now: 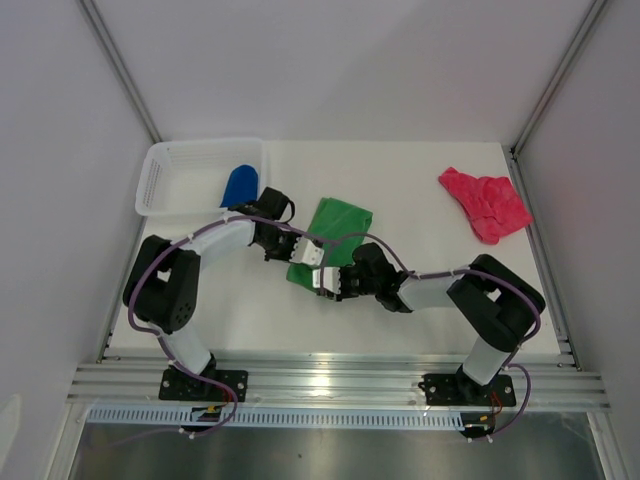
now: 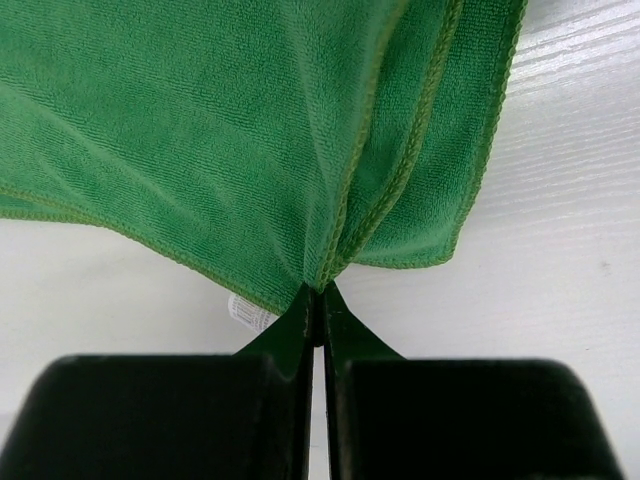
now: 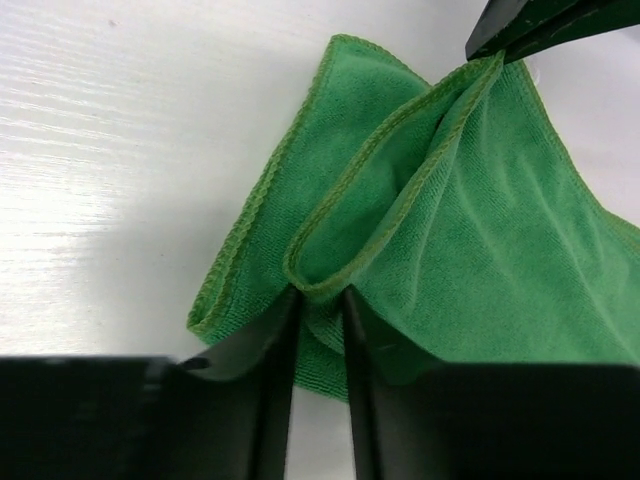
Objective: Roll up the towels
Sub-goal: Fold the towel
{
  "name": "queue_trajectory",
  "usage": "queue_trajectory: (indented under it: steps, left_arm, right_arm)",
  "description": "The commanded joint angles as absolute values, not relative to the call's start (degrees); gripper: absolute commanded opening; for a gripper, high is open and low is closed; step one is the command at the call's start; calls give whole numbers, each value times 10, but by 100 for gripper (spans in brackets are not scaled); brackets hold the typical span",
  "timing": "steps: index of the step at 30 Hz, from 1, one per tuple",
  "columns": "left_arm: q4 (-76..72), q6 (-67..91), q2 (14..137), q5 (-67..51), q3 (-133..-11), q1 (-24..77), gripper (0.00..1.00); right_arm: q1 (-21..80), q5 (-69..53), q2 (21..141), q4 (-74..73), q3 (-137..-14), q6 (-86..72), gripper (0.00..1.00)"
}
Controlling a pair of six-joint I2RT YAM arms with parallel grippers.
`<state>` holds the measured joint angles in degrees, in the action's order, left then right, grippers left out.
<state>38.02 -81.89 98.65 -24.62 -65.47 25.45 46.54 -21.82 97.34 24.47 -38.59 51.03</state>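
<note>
My left claw (image 2: 318,292) together, clamped on green towel (image 2: 200,130) edge. My right claw (image 3: 320,300) narrow, folded hem of same towel between fingers; cannot tell if pinched. Green towel lies mid-surface (image 1: 420,260), partly folded, one raised edge running between both claws. Basket (image 1: 160,185) at far left corner of surface: blue towel (image 1: 240,184) inside, in right half. Pink towel (image 1: 487,202) crumpled on surface far right, well apart from rest.

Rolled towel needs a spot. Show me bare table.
Free: far middle between green towel and pink towel; near strip between left arm and right arm. Crowded: centre, where left gripper and right gripper meet at the green towel.
</note>
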Motion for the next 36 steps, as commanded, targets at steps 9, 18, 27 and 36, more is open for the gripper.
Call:
queue_trajectory:
  steps: [9, 18, 27, 36]
  left_arm:
    - [421, -795, 983, -252, -685, 252, 1]
    - [483, -761, 972, -275, -737, 252, 1]
    - [551, -760, 952, -301, -745, 252, 1]
    - [576, -730, 951, -350, -682, 259, 1]
  right_arm:
    - [472, -169, 940, 255, -399, 479, 7]
    - [465, -158, 846, 236, -371, 468, 7]
    - [461, -232, 782, 178, -345, 470, 7]
    - [486, -252, 809, 190, -300, 436, 7]
